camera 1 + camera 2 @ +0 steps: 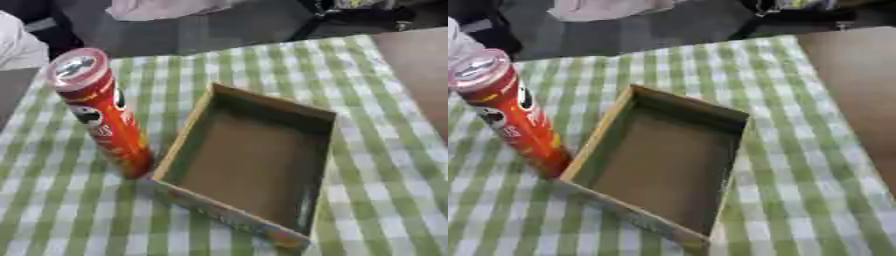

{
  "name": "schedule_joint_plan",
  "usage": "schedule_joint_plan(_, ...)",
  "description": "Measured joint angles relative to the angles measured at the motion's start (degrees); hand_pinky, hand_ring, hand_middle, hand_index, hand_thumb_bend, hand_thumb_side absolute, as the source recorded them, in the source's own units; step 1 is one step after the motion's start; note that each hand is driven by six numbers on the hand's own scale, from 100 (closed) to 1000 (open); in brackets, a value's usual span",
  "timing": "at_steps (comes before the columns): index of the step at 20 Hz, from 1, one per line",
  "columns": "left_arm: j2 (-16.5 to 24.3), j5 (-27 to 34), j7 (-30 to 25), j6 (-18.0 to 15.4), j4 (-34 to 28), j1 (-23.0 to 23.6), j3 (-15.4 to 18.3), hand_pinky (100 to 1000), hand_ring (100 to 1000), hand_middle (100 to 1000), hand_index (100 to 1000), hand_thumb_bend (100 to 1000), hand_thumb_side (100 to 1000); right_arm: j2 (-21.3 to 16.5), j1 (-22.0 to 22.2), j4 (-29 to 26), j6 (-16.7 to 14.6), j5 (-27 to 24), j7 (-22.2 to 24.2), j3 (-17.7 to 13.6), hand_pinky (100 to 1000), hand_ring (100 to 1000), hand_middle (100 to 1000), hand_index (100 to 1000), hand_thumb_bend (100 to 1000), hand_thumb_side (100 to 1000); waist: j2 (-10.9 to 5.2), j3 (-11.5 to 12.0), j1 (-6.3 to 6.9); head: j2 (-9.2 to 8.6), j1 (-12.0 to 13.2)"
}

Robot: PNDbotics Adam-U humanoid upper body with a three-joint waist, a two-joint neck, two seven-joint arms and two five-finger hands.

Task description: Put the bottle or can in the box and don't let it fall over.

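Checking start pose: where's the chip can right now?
The red can stands upright on the checked tablecloth, on the left of both eye views, just outside the left wall of the empty cardboard box. No robot hand shows.

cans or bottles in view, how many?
1. A tall red can stands upright on the checked cloth, just outside the left wall of the empty cardboard box. None seem hidden.
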Motion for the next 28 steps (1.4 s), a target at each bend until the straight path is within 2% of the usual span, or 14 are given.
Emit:
schedule_joint_plan(12,0.07,-1.73,-0.36,1.13,0.59,-0.72,-0.42,1000,1000,1000,950,867,898,0.0,0.0,0.02,-0.01,0.0,0.01,0.0,1000,1000,1000,1000,447,325,0.0,0.01,-0.1,0.51,0.99)
schedule_joint_plan(28,3.65,-5.01,-2.67,3.68,5.42,-4.28,-4.25,1000,1000,1000,951,780,914,0.0,0.0,0.34,-0.05,0.04,0.23,0.02,1000,1000,1000,1000,446,326,0.01,-0.15,-0.18,0.51,1.45)
